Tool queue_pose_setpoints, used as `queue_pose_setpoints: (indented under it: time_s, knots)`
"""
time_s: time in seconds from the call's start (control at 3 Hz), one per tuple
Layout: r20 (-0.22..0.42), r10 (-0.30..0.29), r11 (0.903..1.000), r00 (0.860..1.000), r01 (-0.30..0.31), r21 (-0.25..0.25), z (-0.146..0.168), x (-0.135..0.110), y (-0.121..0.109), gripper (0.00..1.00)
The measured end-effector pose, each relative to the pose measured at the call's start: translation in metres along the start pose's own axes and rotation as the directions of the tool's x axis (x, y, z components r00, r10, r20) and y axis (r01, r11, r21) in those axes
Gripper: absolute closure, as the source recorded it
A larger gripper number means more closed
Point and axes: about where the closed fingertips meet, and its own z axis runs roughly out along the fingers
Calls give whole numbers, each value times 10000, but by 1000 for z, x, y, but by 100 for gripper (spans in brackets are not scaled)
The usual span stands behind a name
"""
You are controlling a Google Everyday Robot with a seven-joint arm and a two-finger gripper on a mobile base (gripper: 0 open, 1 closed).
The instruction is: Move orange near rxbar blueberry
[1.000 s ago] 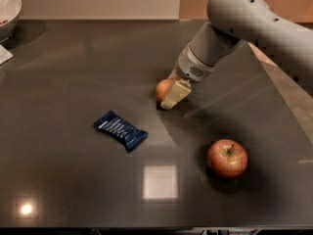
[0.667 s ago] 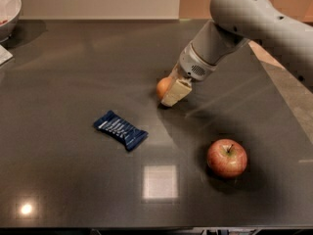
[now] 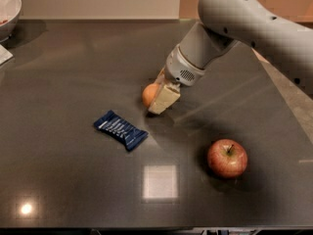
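Gripper (image 3: 155, 102) low over the table's middle, against the orange (image 3: 148, 95).
The orange is clamped in it. The blue bar (image 3: 120, 129) lies near.

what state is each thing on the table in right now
orange: whole, clamped in the gripper, partly hidden by it
gripper: down low at the orange, mid table
rxbar blueberry: lying flat, wrapper sealed, apart from the orange
apple: whole, stem up, standing alone
bowl: upright at the far left corner, mostly out of view
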Motion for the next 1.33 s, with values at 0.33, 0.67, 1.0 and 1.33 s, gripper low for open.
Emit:
queue_pose_setpoints:
  time_s: [0.33,0.67,1.0,1.33]
  knots:
    - [-8,-423,9983,9991,422,-398,18,-13,16,100]
    - [-98,-612,9966,9981,605,-561,32,-17,24,82]
    - [-40,-771,9953,9970,767,-586,36,-23,28,58]
    - [43,-835,9949,9965,836,-559,38,-25,31,35]
